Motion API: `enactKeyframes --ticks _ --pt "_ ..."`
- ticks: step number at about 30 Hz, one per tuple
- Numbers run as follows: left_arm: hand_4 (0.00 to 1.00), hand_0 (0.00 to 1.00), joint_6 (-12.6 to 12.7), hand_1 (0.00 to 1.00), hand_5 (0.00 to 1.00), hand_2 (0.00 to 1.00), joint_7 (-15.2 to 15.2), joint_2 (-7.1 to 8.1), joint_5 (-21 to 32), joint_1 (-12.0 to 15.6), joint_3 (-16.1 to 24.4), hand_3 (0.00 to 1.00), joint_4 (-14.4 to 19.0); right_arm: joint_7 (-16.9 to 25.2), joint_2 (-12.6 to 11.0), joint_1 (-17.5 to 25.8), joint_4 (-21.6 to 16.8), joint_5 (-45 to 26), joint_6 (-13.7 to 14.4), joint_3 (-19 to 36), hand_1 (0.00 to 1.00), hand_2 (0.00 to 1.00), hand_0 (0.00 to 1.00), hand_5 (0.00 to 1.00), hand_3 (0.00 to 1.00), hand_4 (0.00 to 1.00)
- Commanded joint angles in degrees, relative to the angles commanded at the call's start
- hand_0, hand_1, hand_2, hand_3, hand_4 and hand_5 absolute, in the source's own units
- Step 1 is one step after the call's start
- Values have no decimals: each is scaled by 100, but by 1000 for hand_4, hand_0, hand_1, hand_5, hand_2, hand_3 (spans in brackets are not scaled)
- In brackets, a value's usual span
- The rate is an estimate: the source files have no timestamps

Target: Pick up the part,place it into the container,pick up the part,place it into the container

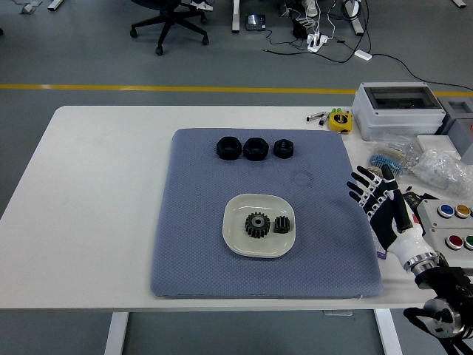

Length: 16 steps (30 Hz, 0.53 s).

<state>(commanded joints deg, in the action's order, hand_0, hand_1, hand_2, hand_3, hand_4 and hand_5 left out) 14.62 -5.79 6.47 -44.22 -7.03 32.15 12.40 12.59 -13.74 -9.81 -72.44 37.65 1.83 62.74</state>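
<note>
Hovering right hand (386,211), fingers (362,186) splayed, empty; both gears (267,224) sit in dish (236,237) to their left. Retreat clear of mat (199,207).

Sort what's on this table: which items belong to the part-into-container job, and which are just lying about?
Job items: white dish on the blue mat, holding a large gear and a small gear; three black nuts at the mat's far edge; open right hand.

Lying about: grey box, yellow tape measure, plastic bags, button panel.
</note>
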Motion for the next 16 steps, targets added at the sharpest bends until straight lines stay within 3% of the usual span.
enactKeyframes --ticks 16 --pt "619 680 -26 658 578 645 -46 6 -177 70 91 553 9 393 16 39 31 -7 202 -40 858 877 989 889 860 998"
